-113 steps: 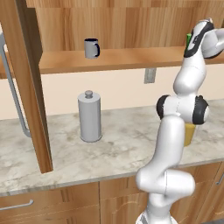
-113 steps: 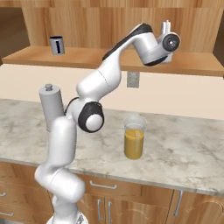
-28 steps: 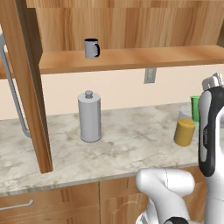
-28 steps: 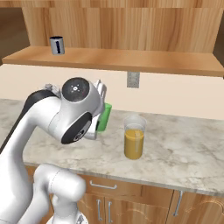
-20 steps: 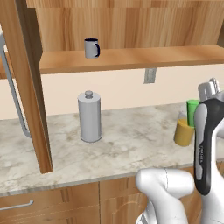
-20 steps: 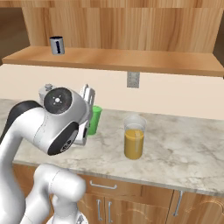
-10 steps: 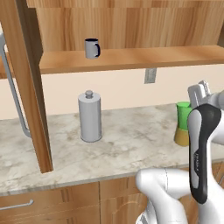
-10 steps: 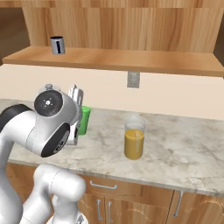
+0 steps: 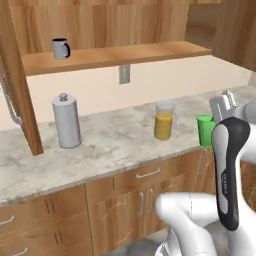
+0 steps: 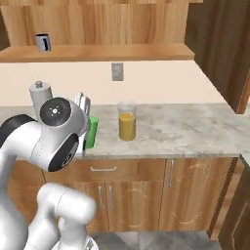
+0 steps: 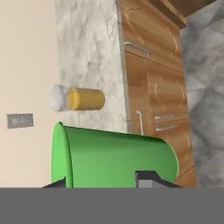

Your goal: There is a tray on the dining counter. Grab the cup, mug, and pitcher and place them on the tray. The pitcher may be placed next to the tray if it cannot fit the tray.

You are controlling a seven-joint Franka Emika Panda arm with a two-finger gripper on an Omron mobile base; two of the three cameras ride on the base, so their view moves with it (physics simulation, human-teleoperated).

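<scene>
Item: cup (image 11: 114, 157), bright green, handleless. Location: clamped in your hand (image 10: 84, 110), jaws part-closed on its wall, carried above the near edge of the surface (image 9: 115, 145).

Item: pitcher (image 10: 127, 122), orange liquid, standing on the surface at 3 o'clock of the cup in the right base view.

Item: mug (image 9: 60, 48), on the shelf (image 9: 130, 52), 10 o'clock of the pitcher in the left base view.

Handling: keep the cup upright and travel smoothly; you have the tray yet to reach.

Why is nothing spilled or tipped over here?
Nothing stands out. The bright green tapered cup is upright in the gripper; the clear glass pitcher of orange liquid and the grey metal canister stand upright on the marbled counter, and the grey mug sits on the shelf.
</scene>
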